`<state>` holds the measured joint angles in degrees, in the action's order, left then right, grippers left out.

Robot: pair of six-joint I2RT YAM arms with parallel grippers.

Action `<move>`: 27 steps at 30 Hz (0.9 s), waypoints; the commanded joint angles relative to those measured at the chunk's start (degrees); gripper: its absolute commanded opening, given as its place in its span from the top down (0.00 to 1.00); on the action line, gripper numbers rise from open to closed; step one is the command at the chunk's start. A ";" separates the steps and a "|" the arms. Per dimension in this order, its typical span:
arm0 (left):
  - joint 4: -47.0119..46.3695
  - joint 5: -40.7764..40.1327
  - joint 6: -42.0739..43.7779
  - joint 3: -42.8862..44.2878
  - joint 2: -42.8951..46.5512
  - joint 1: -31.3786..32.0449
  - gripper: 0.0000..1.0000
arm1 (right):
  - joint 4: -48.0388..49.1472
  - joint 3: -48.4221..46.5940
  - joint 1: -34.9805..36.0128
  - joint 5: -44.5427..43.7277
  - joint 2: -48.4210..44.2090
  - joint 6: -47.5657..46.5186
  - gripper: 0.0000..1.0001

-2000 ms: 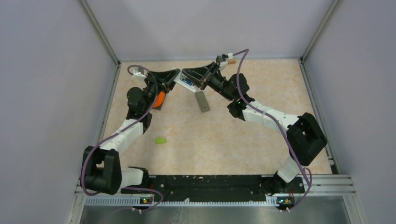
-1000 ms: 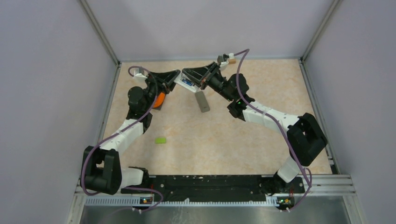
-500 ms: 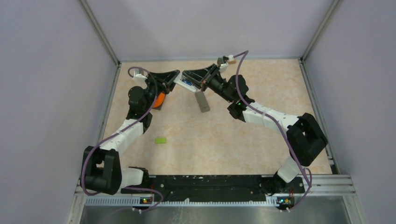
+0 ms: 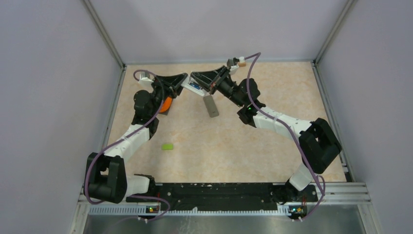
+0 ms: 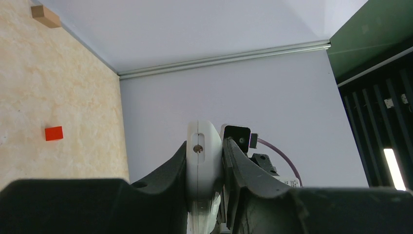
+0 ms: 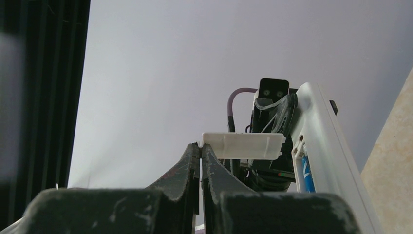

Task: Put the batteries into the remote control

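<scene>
Top external view: nothing has shifted these two seconds, so loading looks paused. Above the far side of the table [image 4: 253, 146], the left gripper [image 5: 205, 146] clamps the white remote control [image 6: 321, 141]. The right gripper [image 6: 200, 148], fingers pressed together, touches a white flap [image 6: 243, 145] beside it. One blue battery [image 6: 307, 171] shows inside the remote. No writing is legible.

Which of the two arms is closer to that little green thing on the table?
Left. The left arm passes close beside the green thing with its white forearm, on the thing's left; the right arm stretches across the opposite side, well apart from it.
</scene>
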<state>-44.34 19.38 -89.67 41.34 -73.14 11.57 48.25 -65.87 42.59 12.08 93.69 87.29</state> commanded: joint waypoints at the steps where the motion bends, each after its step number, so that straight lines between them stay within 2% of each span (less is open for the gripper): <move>1: -2.76 -0.36 -0.07 0.52 0.66 0.20 1.00 | 4.04 -0.17 0.57 0.09 -0.48 0.93 1.00; 27: -3.60 0.18 1.18 0.52 0.98 0.19 1.00 | 3.25 -0.44 0.57 0.93 1.14 2.94 1.00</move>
<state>-44.36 19.44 -89.43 41.34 -73.14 11.57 48.82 -65.89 42.59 12.27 94.41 89.30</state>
